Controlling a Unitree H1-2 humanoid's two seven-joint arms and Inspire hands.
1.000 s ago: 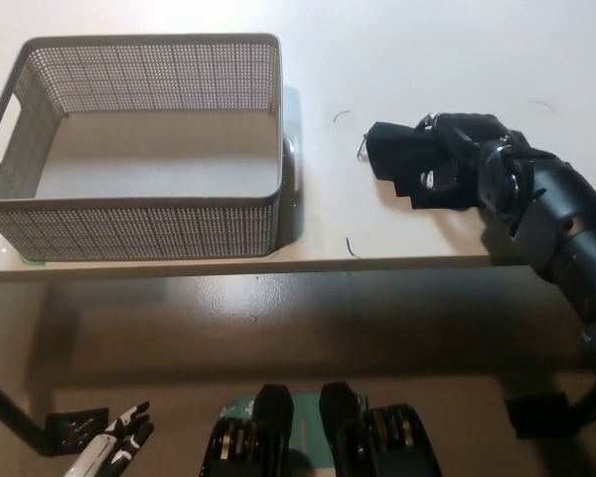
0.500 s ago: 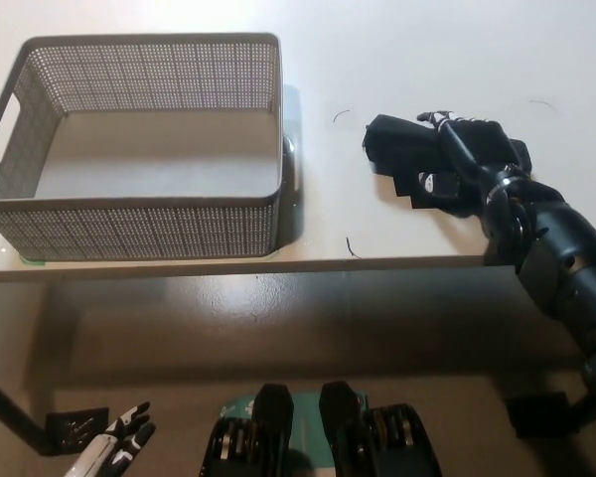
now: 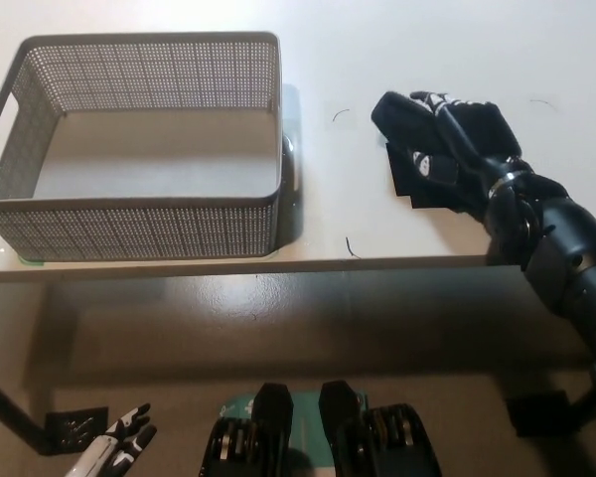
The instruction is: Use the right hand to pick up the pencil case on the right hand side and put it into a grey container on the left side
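White tabletop, grasp stage: right hand on the pencil case, far right.

Right hand (image 3: 464, 149) lies over the black pencil case (image 3: 402, 124), fingers apparently curled on it; black on black, so grip depth is unclear. Left hand (image 3: 112, 452) rests low, near left, fingers apart. Risk: shallow hold slips before reaching the grey container (image 3: 139, 214), well apart to the left.
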